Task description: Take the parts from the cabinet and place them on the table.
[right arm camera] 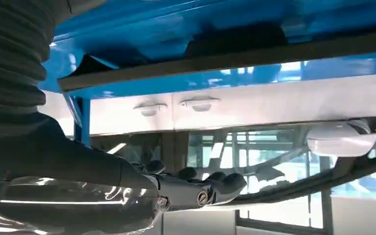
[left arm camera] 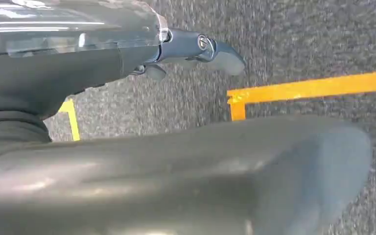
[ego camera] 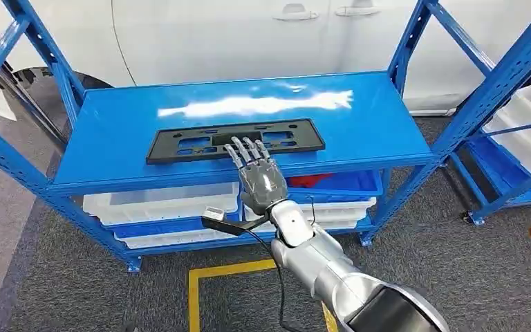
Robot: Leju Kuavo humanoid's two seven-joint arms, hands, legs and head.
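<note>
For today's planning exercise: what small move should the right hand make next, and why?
Probably lower and close the right hand on the near edge of the black plate frame. Its fingers are spread over that edge, holding nothing, and the frame lies flat on the blue shelf.

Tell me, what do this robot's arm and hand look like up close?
The right arm is smooth silver metal with a rounded joint, ending in a grey robot hand with slim, darker segmented fingers. A thin black cable runs beside the wrist. The wrist views show a grey ribbed cover.
</note>
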